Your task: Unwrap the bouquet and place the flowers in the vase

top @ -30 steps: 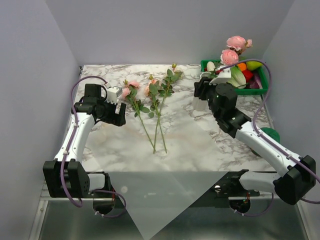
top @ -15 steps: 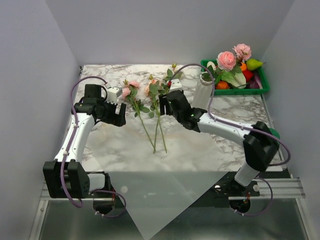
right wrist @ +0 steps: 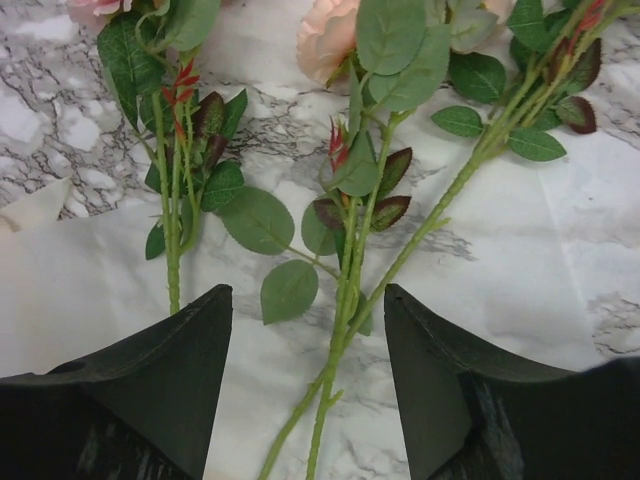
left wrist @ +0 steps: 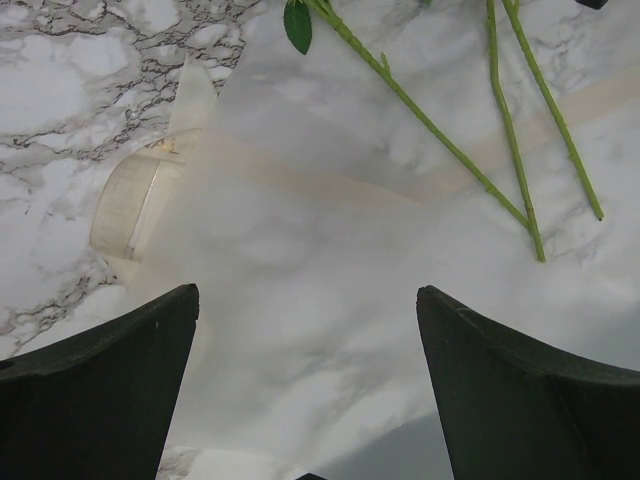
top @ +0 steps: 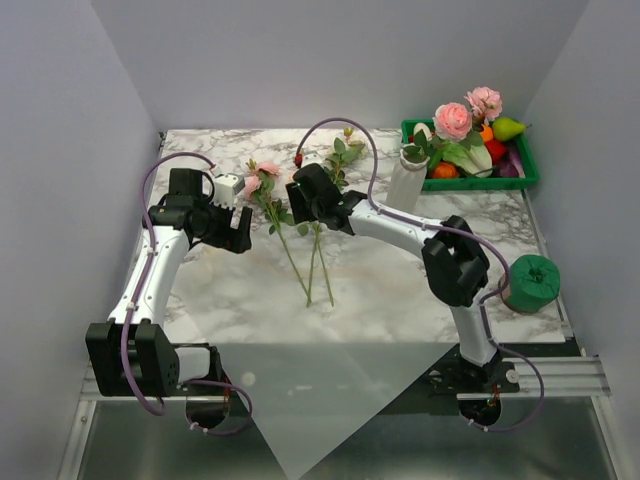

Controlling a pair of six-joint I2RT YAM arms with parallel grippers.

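Across the middle of the desk (top: pixel 400 275) three of the flowers (top: pixel 319 240) lie loose, stem ends on the flattened wrapping paper (top: pixel 330 400), so the unwrapping looks done. Two pink roses (top: pixel 453 121) stand in the vase (top: pixel 404 187) at far right, beside the green bin (top: pixel 500 183). Right gripper (right wrist: pixel 307 298) hangs over the leafy part of the loose stems, released, nothing clamped. Left gripper (left wrist: pixel 307 292) sits left of them, spread wide and empty over the paper; left to do, by my read, is getting those three stems into the vase.
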